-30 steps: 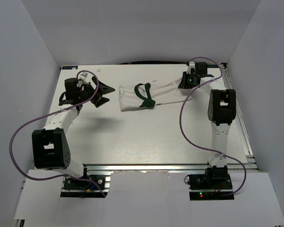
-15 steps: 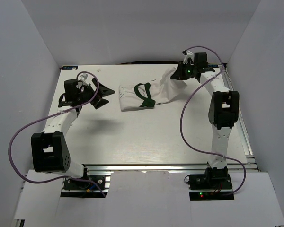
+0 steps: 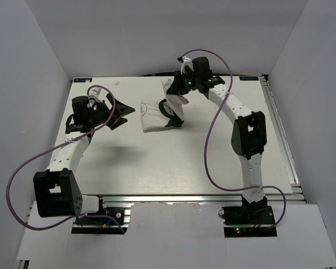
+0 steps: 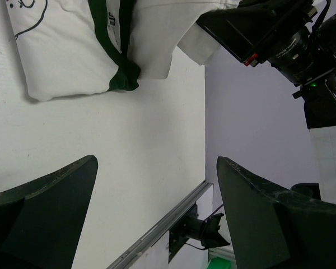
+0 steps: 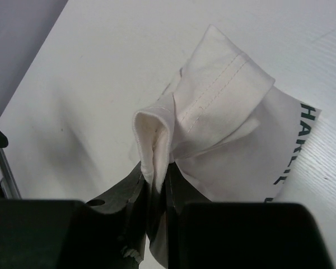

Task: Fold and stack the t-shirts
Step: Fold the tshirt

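A white t-shirt (image 3: 157,115) with a dark green collar lies partly folded at the back middle of the table. It also shows at the top of the left wrist view (image 4: 61,50). My right gripper (image 3: 178,88) is shut on the shirt's hem end (image 5: 213,106) and holds it lifted above the folded part. In the right wrist view the bunched cloth sits pinched between my fingers (image 5: 131,196). My left gripper (image 3: 120,114) is open and empty, high over the table, left of the shirt.
The white table (image 3: 173,162) has a metal rail along its near edge (image 3: 196,197) and another along its right side (image 3: 285,151). White walls enclose the back and both sides. Purple cables loop off both arms.
My right gripper has carried the shirt's right end up and leftward, from the back right corner to above the collar. The left gripper has barely moved.
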You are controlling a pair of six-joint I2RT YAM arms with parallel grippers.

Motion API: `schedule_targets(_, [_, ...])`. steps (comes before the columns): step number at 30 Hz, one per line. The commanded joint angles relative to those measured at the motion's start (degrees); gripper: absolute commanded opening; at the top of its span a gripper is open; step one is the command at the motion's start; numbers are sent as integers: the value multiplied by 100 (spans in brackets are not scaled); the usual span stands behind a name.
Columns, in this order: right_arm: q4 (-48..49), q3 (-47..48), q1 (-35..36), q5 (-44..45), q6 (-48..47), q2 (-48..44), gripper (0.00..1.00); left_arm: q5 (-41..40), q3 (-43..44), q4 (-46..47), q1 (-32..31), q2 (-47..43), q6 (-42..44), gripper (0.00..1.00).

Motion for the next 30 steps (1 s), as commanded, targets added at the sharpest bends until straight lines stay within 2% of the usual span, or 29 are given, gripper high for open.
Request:
schedule_targets(1, [-49, 371, 191, 190, 253, 19, 0, -8, -148, -66, 51, -353, 62, 98])
schedule_targets(9, [-260, 442, 508, 357, 298, 212, 0, 9, -395, 22, 60, -503, -17, 98])
schedule_targets(17, [-146, 451, 631, 963, 332, 529, 0, 35, -403, -22, 51, -521, -8, 98])
schedule_targets(30, [222, 565, 877, 1263, 807, 1021, 0, -44, -544, -180, 51, -696, 1, 98])
